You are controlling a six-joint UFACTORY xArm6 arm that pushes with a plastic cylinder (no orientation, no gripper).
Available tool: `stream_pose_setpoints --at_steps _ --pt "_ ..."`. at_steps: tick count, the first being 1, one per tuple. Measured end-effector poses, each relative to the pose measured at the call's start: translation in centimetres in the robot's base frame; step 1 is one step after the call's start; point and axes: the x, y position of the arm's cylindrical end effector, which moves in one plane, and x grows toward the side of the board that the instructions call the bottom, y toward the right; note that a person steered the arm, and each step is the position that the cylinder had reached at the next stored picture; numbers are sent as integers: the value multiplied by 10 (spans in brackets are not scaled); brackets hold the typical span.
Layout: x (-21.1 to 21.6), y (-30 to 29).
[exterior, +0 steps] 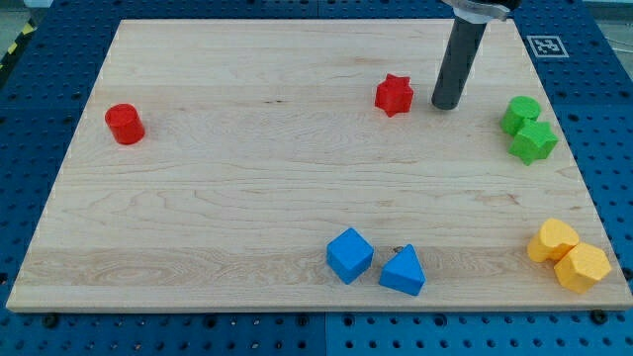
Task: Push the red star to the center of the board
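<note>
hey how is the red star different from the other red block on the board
The red star block has points; the red cylinder block is round. The star sits near the view's top, just left of my tip, apart from it; the cylinder stands alone at the view's left. Both are red.

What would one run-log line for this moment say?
tip: right of red star, small gap | star: above board centre, toward the top | push: not yet made
</note>
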Motion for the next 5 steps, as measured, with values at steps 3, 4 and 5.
stream_pose_setpoints --at_steps 3,4,5 --pt "0 -30" --pt "0 -51" --pt "0 -70"
